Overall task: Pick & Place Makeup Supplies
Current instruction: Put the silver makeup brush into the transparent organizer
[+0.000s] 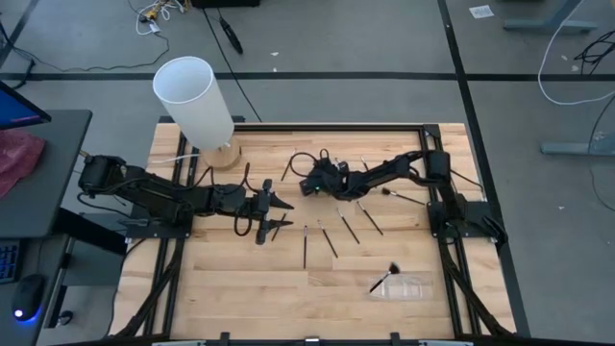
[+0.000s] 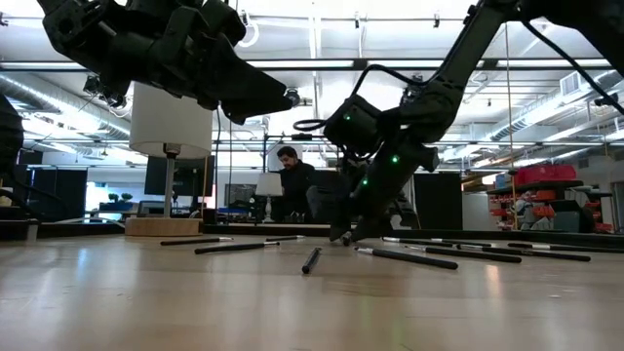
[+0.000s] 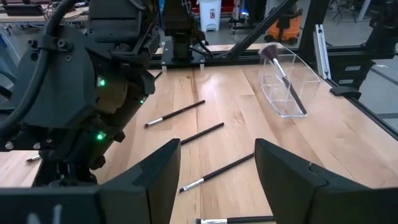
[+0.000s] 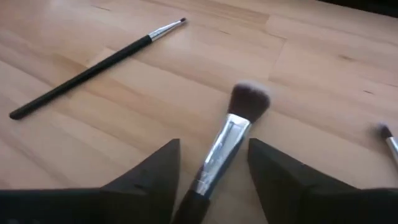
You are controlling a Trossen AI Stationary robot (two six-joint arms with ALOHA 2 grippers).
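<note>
Several thin dark makeup brushes lie flat on the wooden table, also in the left wrist view. My right gripper is down at the table top, open. Its fingers stand on either side of a brush with a silver ferrule and fluffy tip, which lies on the wood. I see no touch. A thin brush lies beyond it. My left gripper hovers above the table, open and empty, just left of the right gripper.
A clear plastic holder with a fluffy brush in it sits near the front right, also in the left wrist view. A tall white cylinder on a wooden base stands at the back left. A person sits beyond the table.
</note>
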